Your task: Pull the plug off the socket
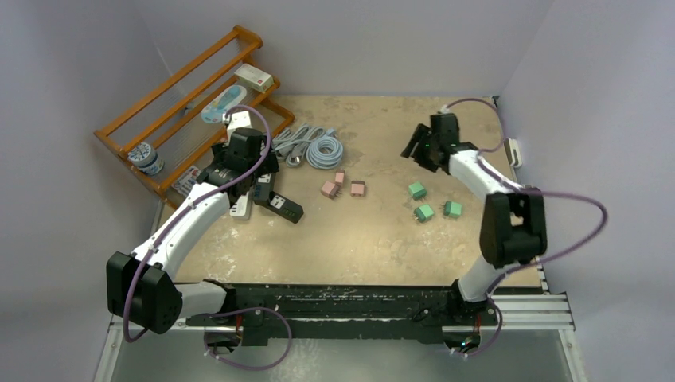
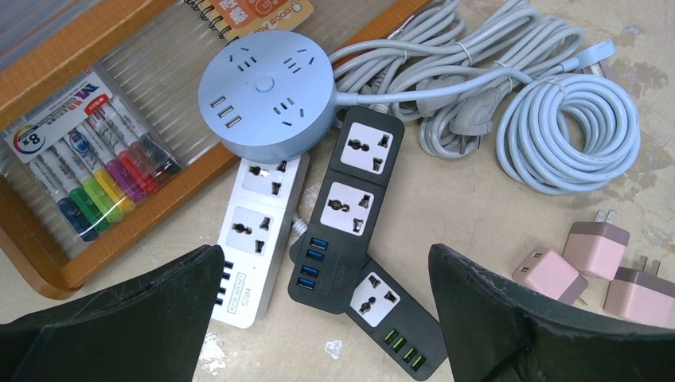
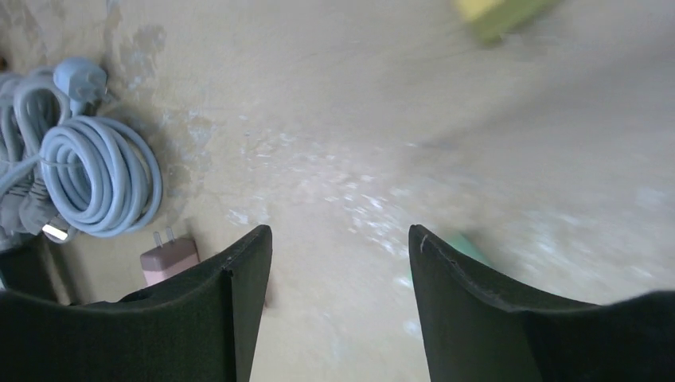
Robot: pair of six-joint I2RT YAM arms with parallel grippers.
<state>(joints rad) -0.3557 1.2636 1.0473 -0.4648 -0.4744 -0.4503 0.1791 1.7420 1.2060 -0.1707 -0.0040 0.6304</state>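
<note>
The beige stone-look surface (image 1: 374, 239) is closed in by pale walls (image 1: 358, 40) on the left, far and right sides; its near edge meets the black rail carrying the arm bases. The widest bare stretch runs across the middle and near part, between the scattered plugs and that rail.

An orange wooden rack (image 1: 171, 83) slants along the far-left corner; in it lie a pack of coloured markers (image 2: 95, 159), a spiral notebook (image 2: 263, 12), a round tin (image 1: 145, 155) and a white box (image 1: 255, 77).

The left claw (image 2: 325, 270) hangs spread wide and empty above the sockets; the right claw (image 3: 338, 235), at far right, is parted with nothing between its fingers.

Grey coiled cables (image 2: 569, 131) lie far of centre. Just beside the rack sit a round blue-grey socket hub (image 2: 267, 91), a white power strip (image 2: 259, 231) and two black power strips (image 2: 354, 191), crowded and overlapping.

Three pink plugs (image 2: 597, 247) lie loose right of the strips; three green plugs (image 1: 416, 191) lie loose further right, well apart from any socket.
</note>
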